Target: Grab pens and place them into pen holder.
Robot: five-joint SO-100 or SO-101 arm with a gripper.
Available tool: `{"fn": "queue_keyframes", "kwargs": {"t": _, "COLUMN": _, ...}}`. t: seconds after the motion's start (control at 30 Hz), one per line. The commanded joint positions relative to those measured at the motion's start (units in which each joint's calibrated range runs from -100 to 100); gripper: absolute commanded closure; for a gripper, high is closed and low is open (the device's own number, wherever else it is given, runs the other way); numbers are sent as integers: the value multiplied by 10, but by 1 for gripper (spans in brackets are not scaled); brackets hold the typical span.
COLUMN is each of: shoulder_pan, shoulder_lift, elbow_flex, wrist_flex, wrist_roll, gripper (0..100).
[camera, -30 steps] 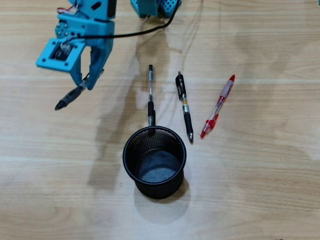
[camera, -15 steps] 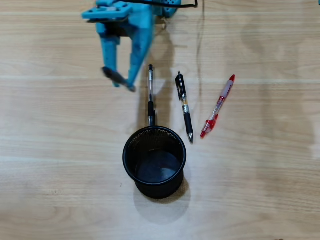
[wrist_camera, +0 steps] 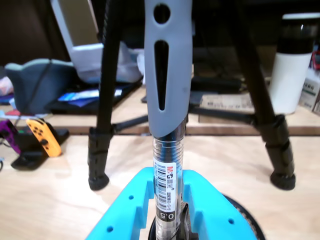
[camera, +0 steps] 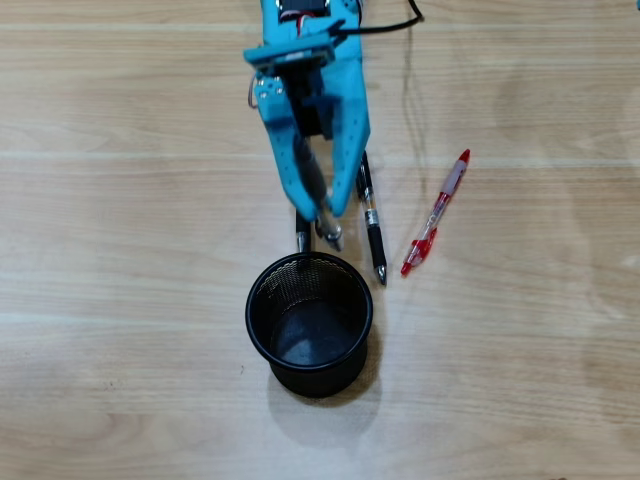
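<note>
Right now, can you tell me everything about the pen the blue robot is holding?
The see-through plastic pen with the grey rubber sleeve is clamped between the blue plastic jaws of the gripper. In the wrist view its clear barrel shows a spring inside, a barcode sticker and "0.5" printed low down; the grey sleeve has oval slots. In the overhead view it hangs off the table, clip end near the rim of the black round wire-mesh pen holder, not in it yet.

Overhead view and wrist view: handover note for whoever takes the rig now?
Gripper: jaws shut on the transparent pen with grey rubber sleeve, carried just short of the black round wire-mesh pen holder, not yet over it.
Done: no pen in the holder.
Left: drop this one, then the transparent pen with black sleeve (mostly hidden under the arm), the black pen with yellow band and the red-and-transparent pen, all lying on the wooden table.
</note>
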Motion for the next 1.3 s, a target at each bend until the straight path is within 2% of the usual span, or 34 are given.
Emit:
{"fn": "queue_keyframes", "kwargs": {"t": 0.0, "shoulder_pan": 2, "shoulder_lift": 38, "elbow_flex": -36, "wrist_flex": -19, "wrist_roll": -2, "gripper": 98}}
{"fn": "queue_keyframes", "kwargs": {"t": 0.23, "shoulder_pan": 11, "shoulder_lift": 158, "elbow_flex": -128, "wrist_flex": -18, "wrist_roll": 2, "gripper": 98}}
{"fn": "queue_keyframes", "kwargs": {"t": 0.5, "shoulder_pan": 34, "shoulder_lift": 223, "elbow_flex": -177, "wrist_flex": -18, "wrist_roll": 2, "gripper": 98}}
{"fn": "queue_keyframes", "kwargs": {"t": 0.8, "shoulder_pan": 39, "shoulder_lift": 228, "elbow_flex": -178, "wrist_flex": -18, "wrist_roll": 2, "gripper": 98}}
{"fn": "queue_keyframes", "kwargs": {"t": 1.03, "shoulder_pan": 39, "shoulder_lift": 221, "elbow_flex": -178, "wrist_flex": -15, "wrist_roll": 2, "gripper": 86}}
{"fn": "queue_keyframes", "kwargs": {"t": 1.27, "shoulder_pan": 39, "shoulder_lift": 166, "elbow_flex": -170, "wrist_flex": -9, "wrist_roll": 18, "gripper": 86}}
